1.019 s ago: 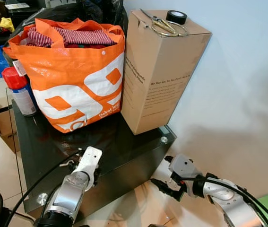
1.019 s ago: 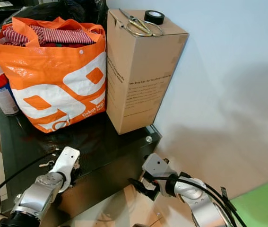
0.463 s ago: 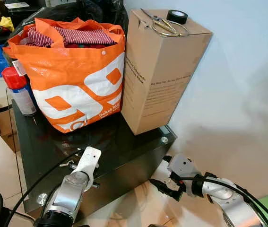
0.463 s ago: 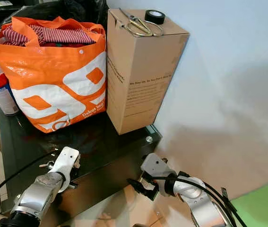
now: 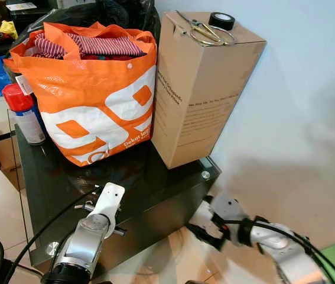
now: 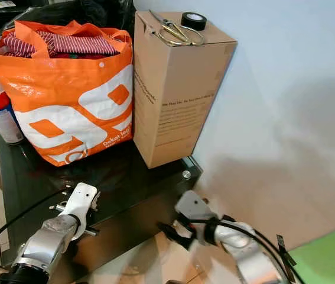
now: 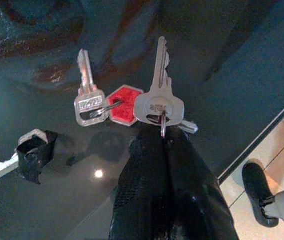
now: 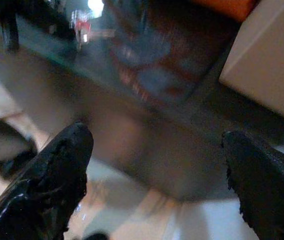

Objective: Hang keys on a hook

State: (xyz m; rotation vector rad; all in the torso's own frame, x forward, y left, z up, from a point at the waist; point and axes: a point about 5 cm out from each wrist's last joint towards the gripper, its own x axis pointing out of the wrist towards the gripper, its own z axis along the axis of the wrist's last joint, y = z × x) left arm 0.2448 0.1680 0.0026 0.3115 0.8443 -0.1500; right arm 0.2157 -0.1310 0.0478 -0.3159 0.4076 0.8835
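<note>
On black table (image 7: 41,60): four keys (image 7: 131,105), one red tag (image 7: 123,104).

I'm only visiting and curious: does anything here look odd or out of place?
Yes: scissors and a tape roll lie atop the tall cardboard box, and one loose key has black tape around its head.

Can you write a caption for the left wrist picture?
Left end effector shut on the key ring, keys spread over the dark glass table.
</note>
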